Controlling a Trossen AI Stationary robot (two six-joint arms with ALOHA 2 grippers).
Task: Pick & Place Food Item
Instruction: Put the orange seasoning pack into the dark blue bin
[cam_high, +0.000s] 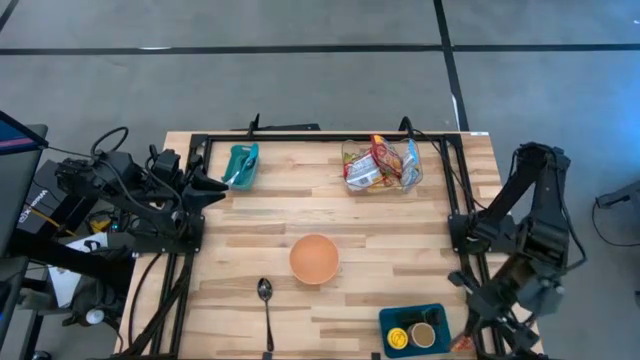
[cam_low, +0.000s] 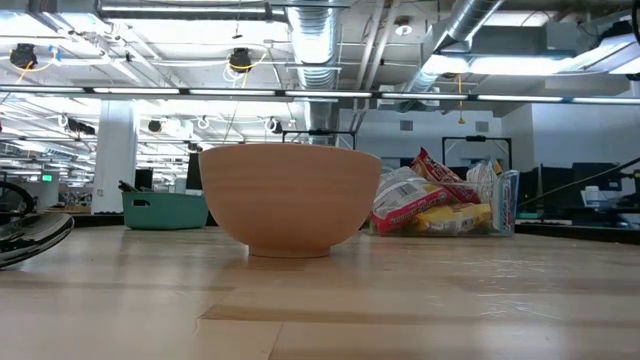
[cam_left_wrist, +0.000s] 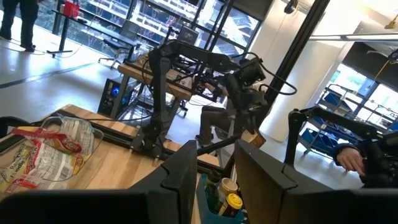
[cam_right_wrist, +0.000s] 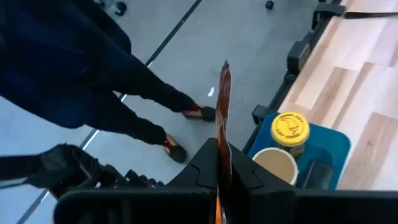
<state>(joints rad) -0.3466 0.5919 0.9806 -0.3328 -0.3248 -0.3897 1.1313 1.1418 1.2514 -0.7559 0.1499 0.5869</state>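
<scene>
A thin orange-red food packet (cam_right_wrist: 223, 106) stands edge-on in the right wrist view, with my right gripper (cam_right_wrist: 222, 169) shut on it. That gripper (cam_high: 468, 338) hangs past the table's near right corner, beside the blue tray (cam_high: 440, 318). More snack packets lie in a clear container (cam_high: 381, 165) at the far right. A tan bowl (cam_high: 314, 258) stands on its foot at the table's middle. My left gripper (cam_high: 222, 185) waits open and level at the far left, nothing between its fingers (cam_left_wrist: 180, 177). My right gripper pinches the packet's lower part (cam_right_wrist: 221, 148) between its two fingers. The fingers slant downward, and the packet sticks out past them edge-on. It is lifted clear, over the floor by the table's corner.
The blue tray holds a yellow-lidded jar (cam_right_wrist: 290, 129) and an open cup (cam_right_wrist: 274, 163). A teal bin (cam_high: 241, 165) sits far left and a spoon (cam_high: 266, 305) near the front edge. A person's legs (cam_right_wrist: 143, 106) stand on the floor beside the right arm.
</scene>
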